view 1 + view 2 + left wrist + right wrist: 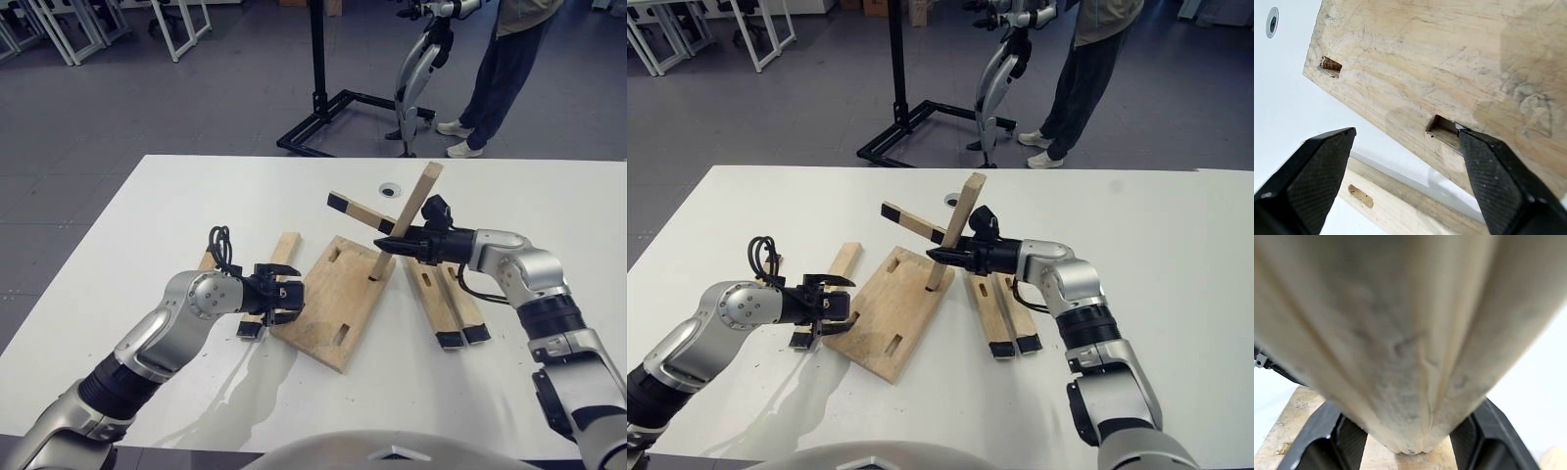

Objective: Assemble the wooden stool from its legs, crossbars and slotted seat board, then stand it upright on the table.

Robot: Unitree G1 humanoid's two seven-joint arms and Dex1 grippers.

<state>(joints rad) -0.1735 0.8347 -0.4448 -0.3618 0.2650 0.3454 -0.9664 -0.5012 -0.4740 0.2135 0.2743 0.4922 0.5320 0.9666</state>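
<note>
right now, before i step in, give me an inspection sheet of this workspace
surface: white table, with a round cable port near its far edge
job's things: seat board lies slots up; a leg with a crossbar stands tilted in one slot; one loose leg lies left of the board, two spare legs to its right
clutter: nothing seen
grippers: left gripper open at the board's left edge; right gripper shut on the standing leg
cables: black loop at the left wrist; black cable under the right forearm
surroundings: black stand on the floor beyond the table
</note>
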